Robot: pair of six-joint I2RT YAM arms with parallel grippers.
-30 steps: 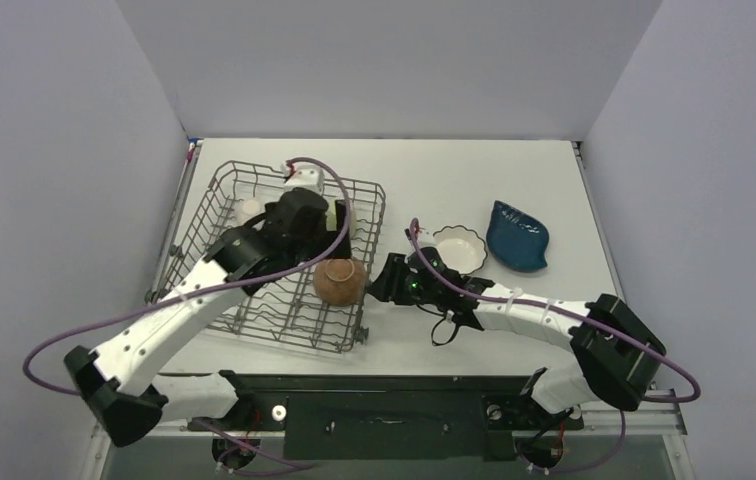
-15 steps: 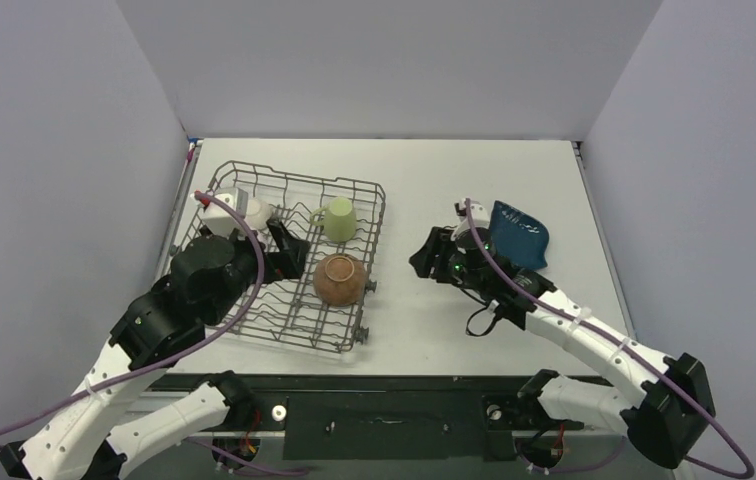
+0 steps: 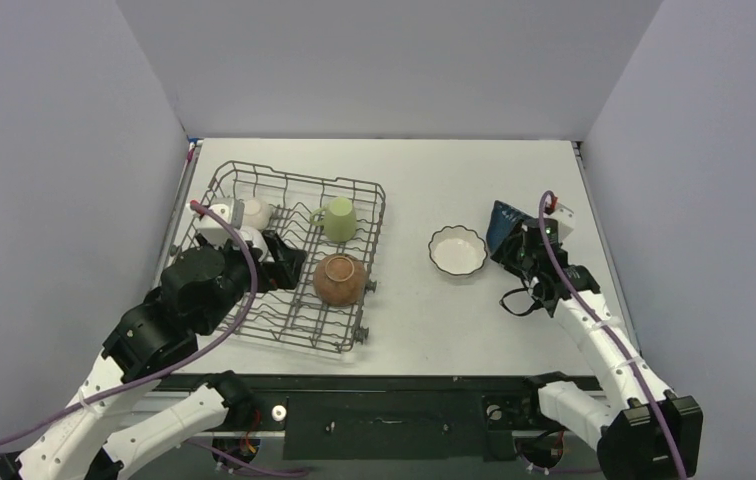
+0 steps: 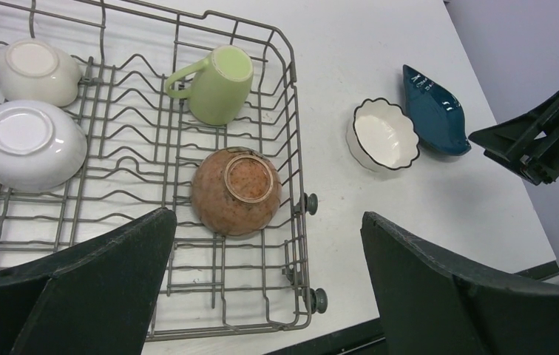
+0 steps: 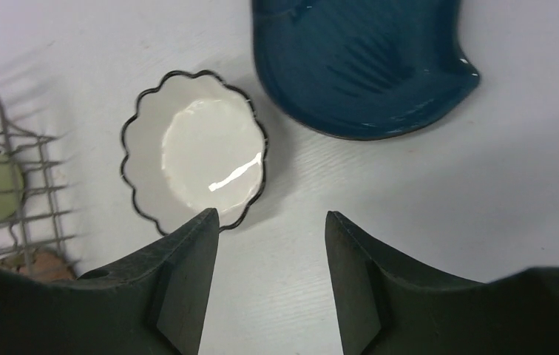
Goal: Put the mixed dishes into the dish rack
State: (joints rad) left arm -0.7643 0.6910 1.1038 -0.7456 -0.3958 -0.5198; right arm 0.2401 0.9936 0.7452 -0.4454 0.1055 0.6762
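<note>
Left wrist view: light green mug (image 4: 217, 85), brown bowl (image 4: 236, 192) and two white bowls (image 4: 29, 144) (image 4: 34, 70) sit in the grey wire dish rack (image 4: 289, 111). White scalloped bowl (image 4: 384, 135) and dark blue dish (image 4: 432, 111) wait on the tabletop (image 4: 350, 44). Left gripper: spread wide, empty; right gripper: half open, empty.

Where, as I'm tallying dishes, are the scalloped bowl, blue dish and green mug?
white scalloped bowl (image 3: 457, 250), top external view, its white inside.
dark blue dish (image 5: 361, 63), right wrist view, its ribbed middle.
light green mug (image 4: 216, 90), left wrist view, its side wall.
</note>
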